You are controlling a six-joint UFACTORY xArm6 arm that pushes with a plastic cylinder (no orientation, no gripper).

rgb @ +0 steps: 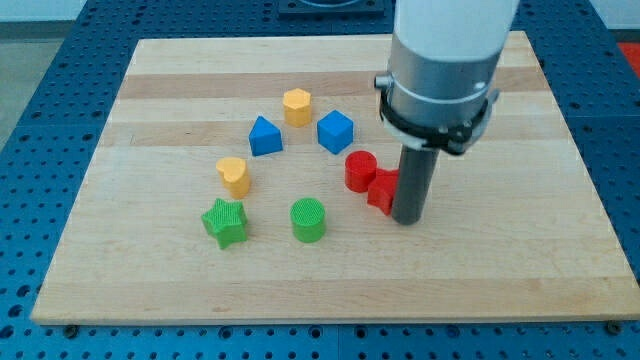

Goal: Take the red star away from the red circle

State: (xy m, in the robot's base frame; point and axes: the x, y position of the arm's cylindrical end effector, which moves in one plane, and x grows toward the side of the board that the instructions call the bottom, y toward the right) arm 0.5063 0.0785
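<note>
The red circle (360,170) stands right of the board's middle. The red star (381,189) touches it on its lower right and is partly hidden by my rod. My tip (407,218) rests on the board right against the red star's right side, on the side away from the red circle.
A blue cube (335,131), a yellow hexagon (297,106) and a blue triangle (264,136) lie above and left of the red circle. A yellow heart (234,175), a green star (225,222) and a green circle (308,220) lie to the left. The wooden board (500,270) has edges all round.
</note>
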